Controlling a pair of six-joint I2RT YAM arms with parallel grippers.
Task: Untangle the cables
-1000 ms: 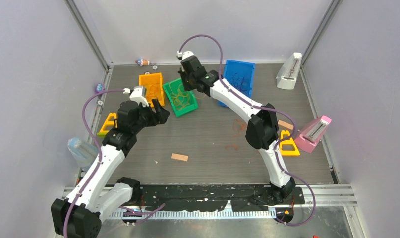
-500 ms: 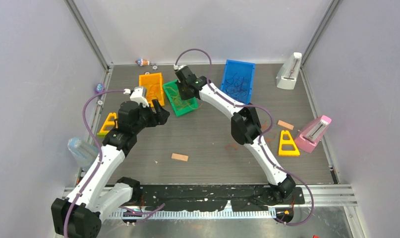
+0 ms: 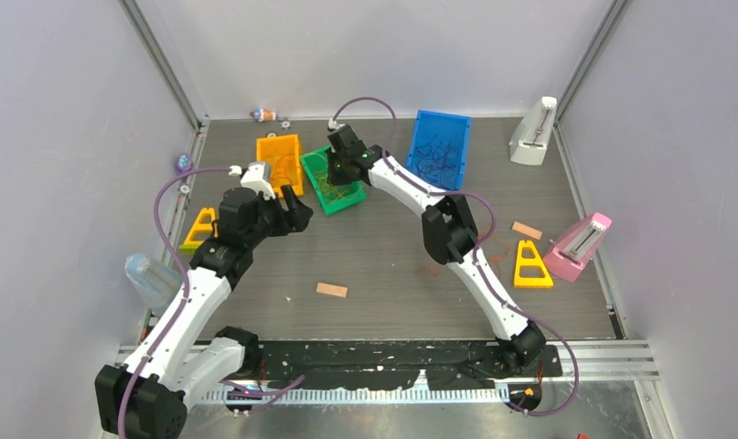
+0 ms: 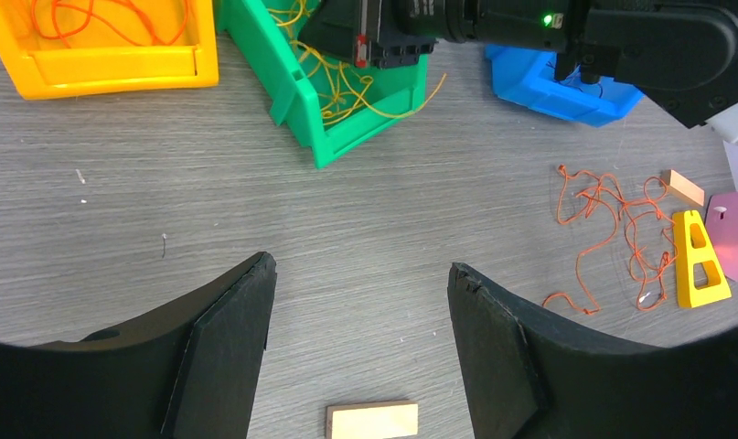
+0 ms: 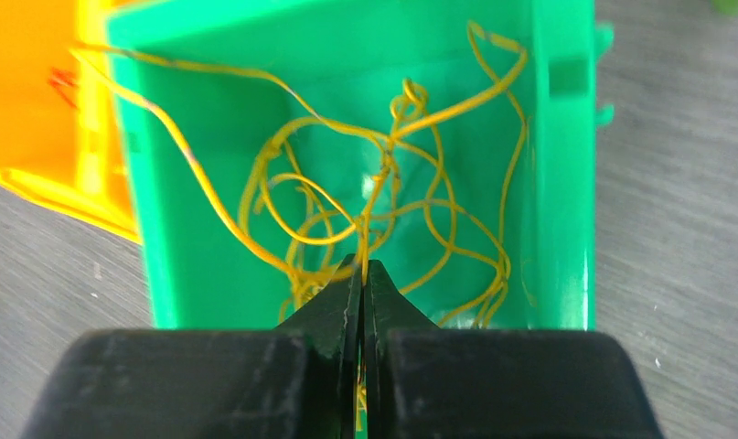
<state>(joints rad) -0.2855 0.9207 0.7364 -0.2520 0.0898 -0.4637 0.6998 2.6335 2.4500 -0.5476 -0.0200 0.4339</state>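
While the right claw (image 5: 363,267) sits pinched together on one strand of the yellow cables (image 5: 383,174) in the green bin (image 5: 557,183), here's the worry: a lift may drag out the whole knotted clump, or tip the bin. Left claw (image 4: 360,267) hangs apart, empty, above the counter (image 4: 365,201), with the loose orange cables (image 4: 612,219) lying nearby.

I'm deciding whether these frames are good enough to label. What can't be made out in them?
- Right wrist view: the right gripper is shut on the yellow cables; its fingers hide how much strand is pinched.
- Top view: the right arm covers part of the green bin; the dark cables in the blue bin are too thin to count.
- Left wrist view: the top edge cuts off the orange bin.
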